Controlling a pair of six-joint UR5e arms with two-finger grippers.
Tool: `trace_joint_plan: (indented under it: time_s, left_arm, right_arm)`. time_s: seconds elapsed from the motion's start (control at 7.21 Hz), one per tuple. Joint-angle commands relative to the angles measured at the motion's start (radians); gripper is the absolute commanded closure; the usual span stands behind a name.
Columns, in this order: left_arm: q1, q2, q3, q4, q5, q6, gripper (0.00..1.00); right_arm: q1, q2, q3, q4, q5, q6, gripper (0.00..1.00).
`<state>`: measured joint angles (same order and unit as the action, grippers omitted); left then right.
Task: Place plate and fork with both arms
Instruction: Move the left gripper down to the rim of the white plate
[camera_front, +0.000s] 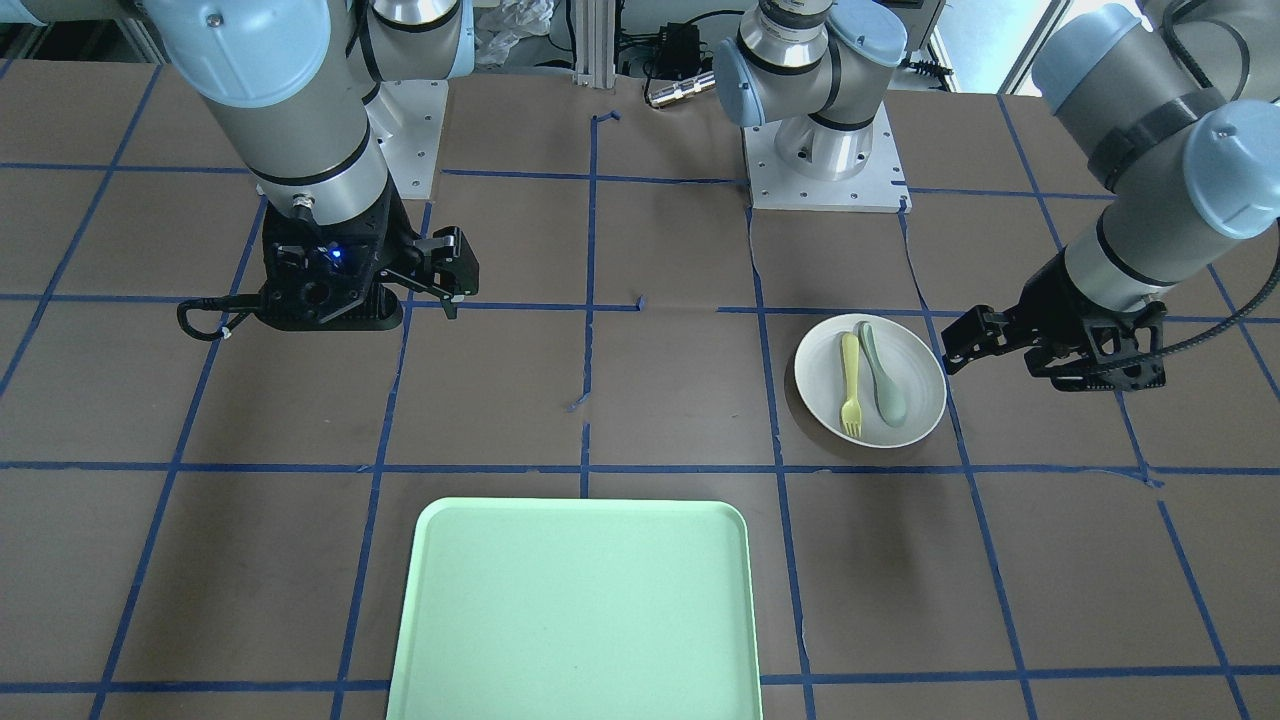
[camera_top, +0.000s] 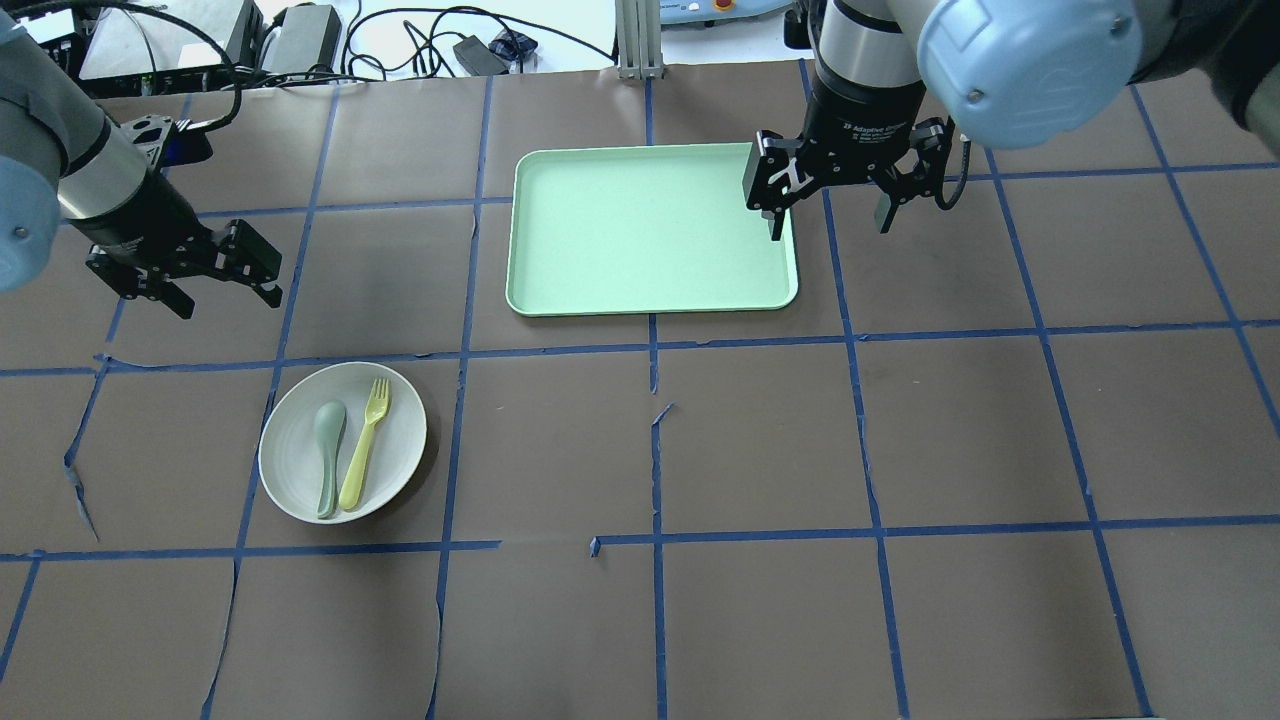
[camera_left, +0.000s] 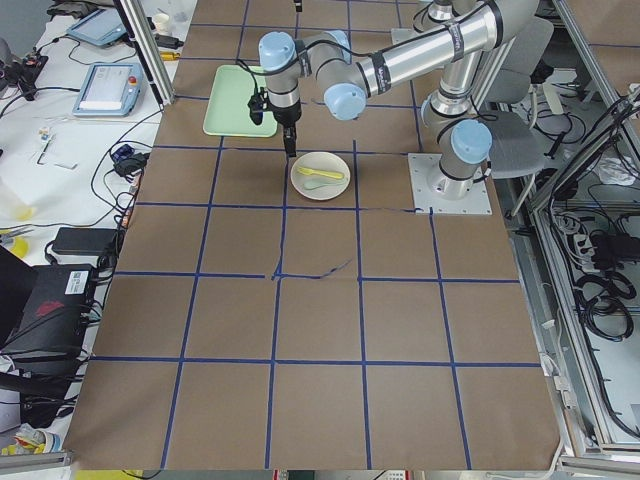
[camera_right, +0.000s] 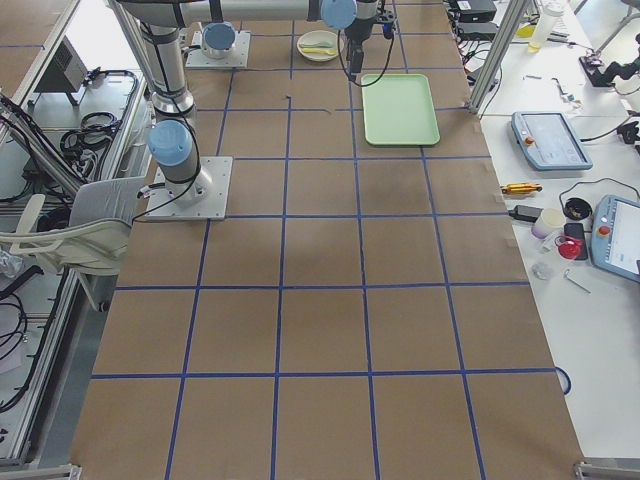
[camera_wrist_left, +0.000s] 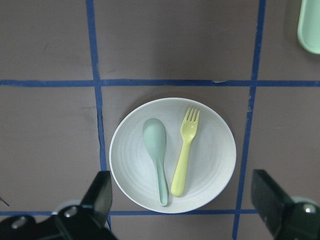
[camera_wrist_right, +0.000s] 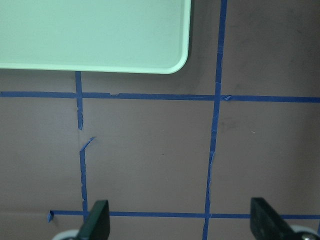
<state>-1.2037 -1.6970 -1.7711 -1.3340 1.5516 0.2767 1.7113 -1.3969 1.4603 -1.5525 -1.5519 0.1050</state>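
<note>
The white plate lies on the table's left side, also seen in the front view and the left wrist view. On it lie the pale yellow fork and a grey-green spoon, side by side. My left gripper is open and empty, raised above the table just beyond the plate's far left rim. Its fingers frame the plate in the wrist view. My right gripper is open and empty, over bare table by the tray's near right corner.
The mint-green tray lies empty at the table's far middle. Brown paper with blue tape lines covers the table. The arm bases stand at the robot's side. Cables and gear lie beyond the far edge.
</note>
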Motion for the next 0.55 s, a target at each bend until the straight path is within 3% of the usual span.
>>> trace_joint_plan:
  time_s: [0.0,0.42]
  left_arm:
    - [0.082,-0.061,-0.063,0.067,-0.002,0.018,0.0]
    - [0.09,-0.13,-0.217,0.263,-0.001,0.022,0.0]
  right_arm:
    - [-0.001,0.009,0.0,0.006,0.003,-0.002,0.0]
    - [-0.001,0.013,0.009,0.006,0.004,0.004,0.0]
